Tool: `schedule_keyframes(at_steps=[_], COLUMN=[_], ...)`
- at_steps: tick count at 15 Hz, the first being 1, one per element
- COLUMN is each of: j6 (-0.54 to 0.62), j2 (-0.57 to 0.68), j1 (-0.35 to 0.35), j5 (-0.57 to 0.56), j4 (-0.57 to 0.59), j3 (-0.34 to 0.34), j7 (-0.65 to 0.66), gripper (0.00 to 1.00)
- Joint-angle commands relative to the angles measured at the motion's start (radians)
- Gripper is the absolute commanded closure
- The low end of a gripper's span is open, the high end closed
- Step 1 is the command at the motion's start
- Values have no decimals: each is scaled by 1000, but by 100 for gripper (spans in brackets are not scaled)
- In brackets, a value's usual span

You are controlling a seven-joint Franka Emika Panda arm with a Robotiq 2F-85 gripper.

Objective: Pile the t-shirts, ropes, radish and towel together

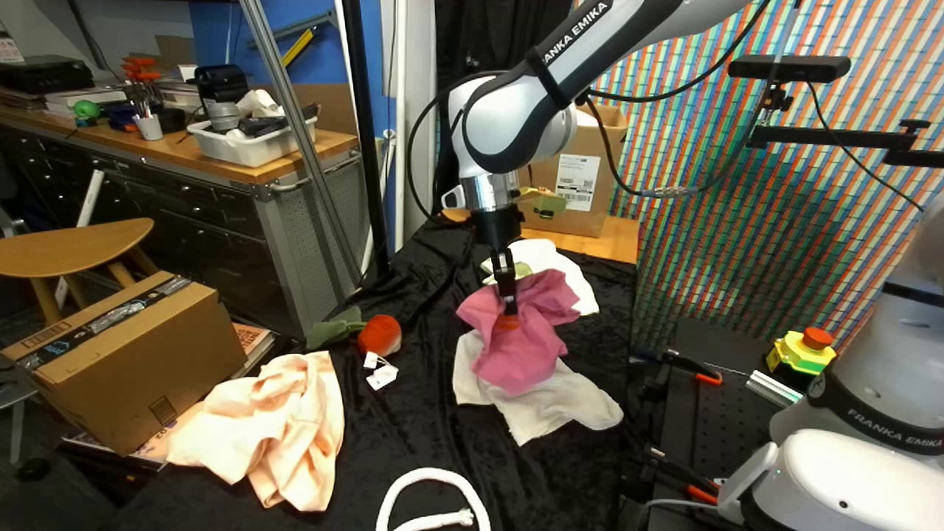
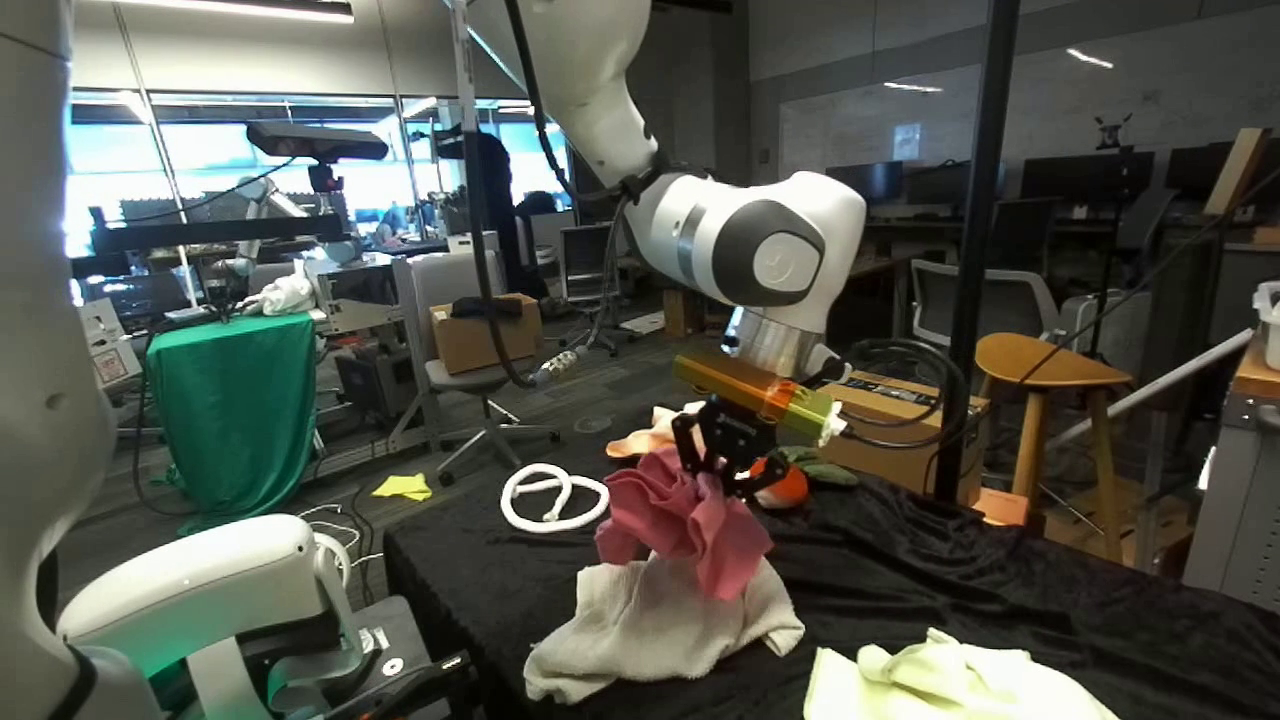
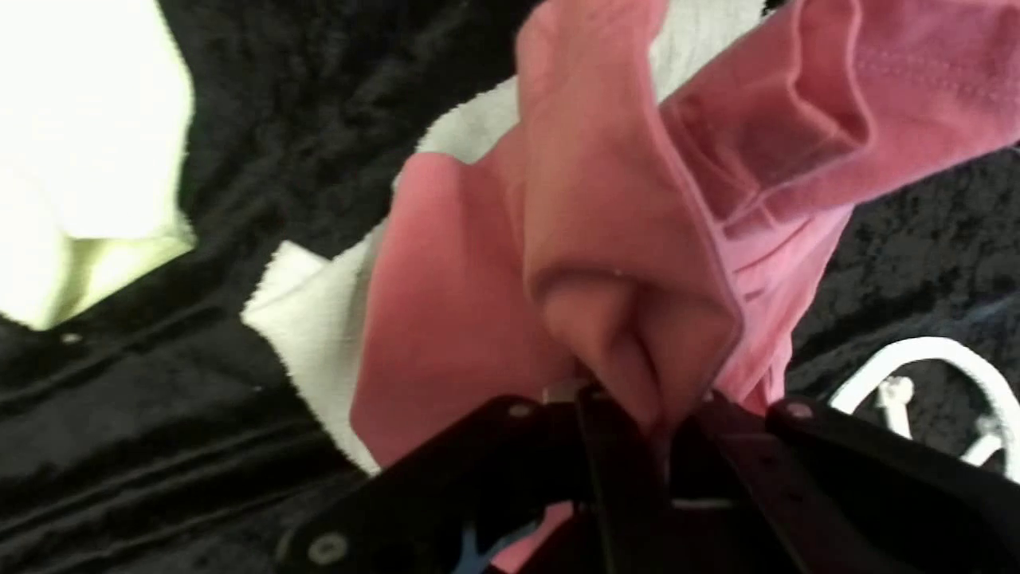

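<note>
My gripper (image 1: 507, 304) is shut on a pink t-shirt (image 1: 525, 361), which hangs bunched from the fingers over a grey-white towel (image 1: 568, 409). In the wrist view the pink cloth is pinched between the dark fingers (image 3: 649, 410). I cannot tell how much of it rests on the towel. A pale yellow-white t-shirt (image 2: 940, 685) lies beside the towel. A peach t-shirt (image 1: 284, 428) lies crumpled by the far edge. A red plush radish (image 1: 380, 335) with green leaves lies near it. A white rope (image 2: 553, 505) lies looped on the black cloth; a further rope does not show.
A black cloth (image 1: 413, 413) covers the table. A cardboard box (image 1: 140, 361) stands beside the peach t-shirt. Another box (image 1: 586, 158) stands behind the arm. A black upright pole (image 2: 975, 250) rises near the table's edge. Tools lie by the robot base.
</note>
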Motion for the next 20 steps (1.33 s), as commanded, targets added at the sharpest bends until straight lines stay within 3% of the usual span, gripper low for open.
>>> schedule_keyframes(at_steps=[1,5,6,8,16,20], j6=[29,103,115,142,136,141], j2=[-78,-97,-102,-105,-128,-154], j1=[28,63,69,78,96,145], j5=[109,169,167,160,120,34], j4=[-104,-158,-168,-180,-156,-145], j3=[16,17,16,13,5,16], j7=[-42,-46,-45,-37,22,113], gripper=[95,93,65,60,0,0])
